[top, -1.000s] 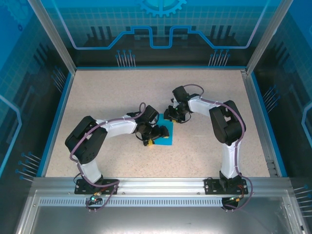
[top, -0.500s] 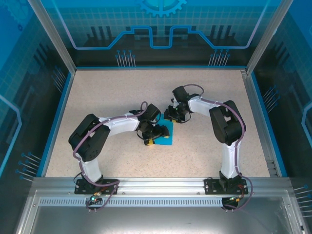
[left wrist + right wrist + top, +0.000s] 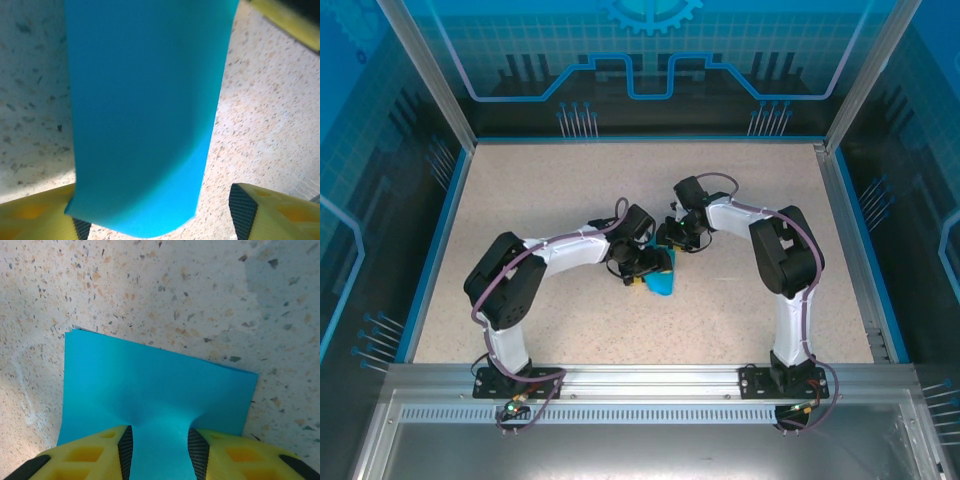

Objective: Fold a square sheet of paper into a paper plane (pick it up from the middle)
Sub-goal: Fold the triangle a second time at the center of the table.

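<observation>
Stage early: paper (image 3: 160, 390) curled, part-lifted off desk (image 3: 150, 290); no plane yet, creases outstanding. Right jaws half-closed, pressing down on paper. Left jaws wide around curl, ungripped.

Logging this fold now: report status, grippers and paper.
Right gripper part open, pressing the paper down. Left gripper open, straddling the curled paper. Nothing blocking.
</observation>
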Controlling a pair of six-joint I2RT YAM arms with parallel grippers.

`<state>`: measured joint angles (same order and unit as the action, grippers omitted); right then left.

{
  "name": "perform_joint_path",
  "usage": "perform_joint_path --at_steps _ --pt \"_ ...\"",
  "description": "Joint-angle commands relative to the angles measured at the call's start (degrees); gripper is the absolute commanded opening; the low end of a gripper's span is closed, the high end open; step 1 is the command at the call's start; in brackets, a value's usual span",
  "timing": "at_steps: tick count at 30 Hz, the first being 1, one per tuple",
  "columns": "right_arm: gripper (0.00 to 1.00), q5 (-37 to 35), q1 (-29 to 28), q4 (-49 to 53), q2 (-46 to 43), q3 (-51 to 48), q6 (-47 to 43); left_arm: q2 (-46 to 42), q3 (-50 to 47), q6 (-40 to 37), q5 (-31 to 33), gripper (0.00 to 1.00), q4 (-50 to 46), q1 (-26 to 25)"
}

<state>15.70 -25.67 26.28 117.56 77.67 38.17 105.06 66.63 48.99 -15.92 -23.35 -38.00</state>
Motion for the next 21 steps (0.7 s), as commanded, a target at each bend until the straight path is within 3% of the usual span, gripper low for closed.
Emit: perform_joint_path --at_steps 1,10,21 --pt "0.40 -3.7 1.0 2.0 4.7 -2.4 -0.1 -0.3 1.7 -2.4 2.6 0.74 -2.6 -0.4" --pt "0.40 -3.6 1.0 2.5 4.9 -2.0 -0.2 -2.3 2.5 -4.8 4.6 0.74 -5.9 0.5" --pt "0.40 -3.8 0.9 2.9 5.1 -1.6 -0.3 -5.7 -1.3 -3.8 -1.8 0.75 -5.1 0.6"
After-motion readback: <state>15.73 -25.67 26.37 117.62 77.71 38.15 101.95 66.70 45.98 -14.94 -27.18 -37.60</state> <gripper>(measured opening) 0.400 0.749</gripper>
